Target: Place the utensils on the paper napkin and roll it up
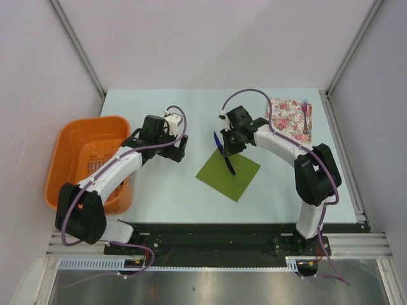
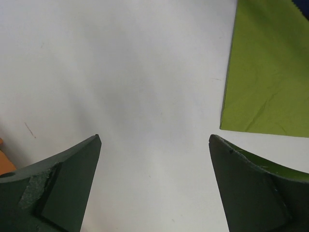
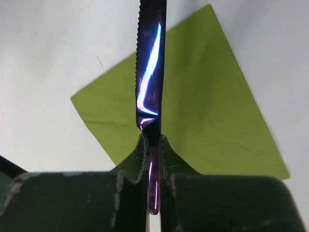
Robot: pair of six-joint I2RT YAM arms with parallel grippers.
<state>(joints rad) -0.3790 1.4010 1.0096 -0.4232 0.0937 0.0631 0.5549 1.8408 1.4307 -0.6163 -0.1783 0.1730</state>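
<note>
Holding a knife (image 3: pixel 149 72), right gripper (image 3: pixel 153 145) seemingly overhangs napkin (image 3: pixel 207 111).

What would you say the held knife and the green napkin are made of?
The knife looks like polished metal with an iridescent blue-purple finish, given its mirror-like glints; glossy plastic is possible. The napkin looks like thin matte paper, faintly creased.

Fixed overhead view from afar, wrist views close, facing down — all share paper napkin (image 1: pixel 232 181)
</note>
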